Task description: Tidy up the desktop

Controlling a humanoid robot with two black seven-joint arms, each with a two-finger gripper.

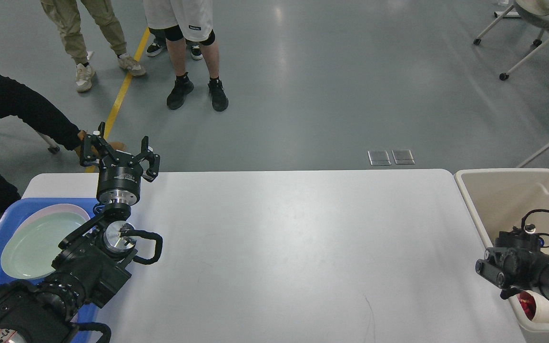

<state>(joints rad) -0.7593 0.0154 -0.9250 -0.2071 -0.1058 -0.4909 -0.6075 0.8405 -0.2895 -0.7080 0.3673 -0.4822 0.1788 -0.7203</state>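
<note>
Our desk [293, 247] fills the middle of the view and looks bare. The plate [36, 243] sits in the blue tray [3, 224] on its left end, and trash sits in the beige bin [498, 200] off its right edge. So we'd guess we're near done: best to pull both arms back slowly without clipping the tray or bin. Our left hand [119, 152] is spread wide and holding nothing. Our right hand [493, 271] shows end-on and dark, so we can't tell its state. The bin's contents are half hidden.
</note>
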